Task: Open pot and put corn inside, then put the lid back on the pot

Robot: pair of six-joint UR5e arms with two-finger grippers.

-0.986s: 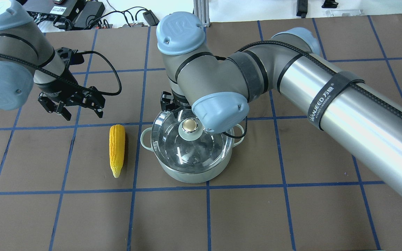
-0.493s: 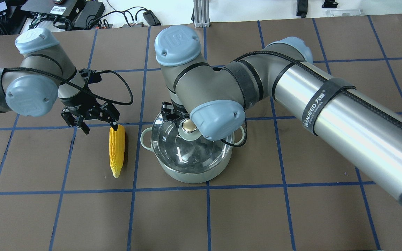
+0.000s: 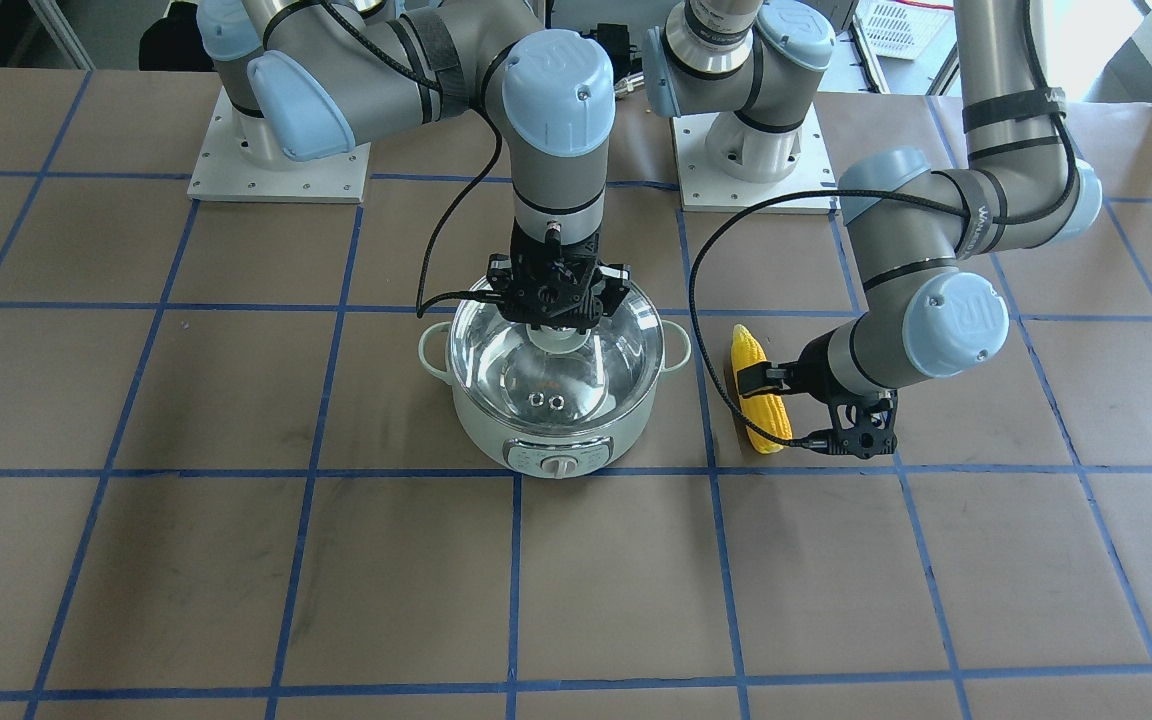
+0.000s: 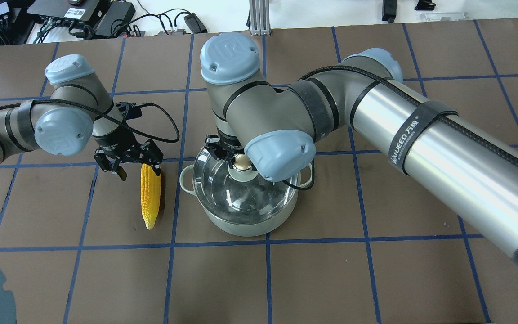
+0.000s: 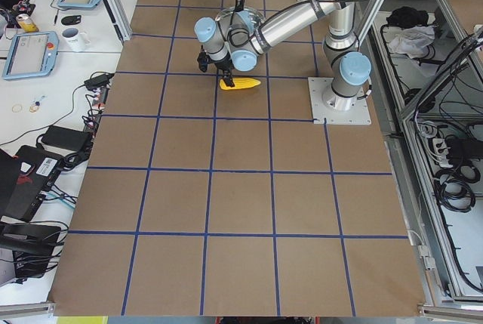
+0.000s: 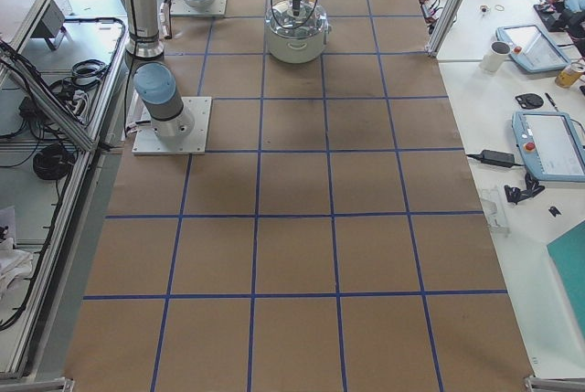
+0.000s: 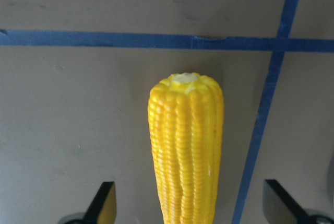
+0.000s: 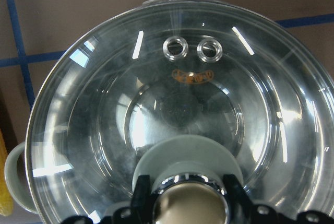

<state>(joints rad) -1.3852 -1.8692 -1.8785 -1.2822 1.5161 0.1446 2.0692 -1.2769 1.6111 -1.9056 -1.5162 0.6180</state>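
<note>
The mint-green pot stands mid-table with its control dial facing away from the robot. The glass lid sits on it; the right wrist view shows the lid and its vent holes. My right gripper is shut on the lid's knob, one finger on each side. The yellow corn lies on the table left of the pot, pointed end toward me. My left gripper is open and low over the corn's blunt end, a finger on each side of the corn without touching it.
Both arm bases stand on plates at the robot's side of the table. A black cable loops from the left wrist between corn and pot. Blue tape lines grid the brown table. Electronics and cables lie past the far edge.
My left arm has swung right and down until its open fingers straddle the corn's blunt end. My right gripper has come down onto the lid's knob. The lid stays on the pot.
</note>
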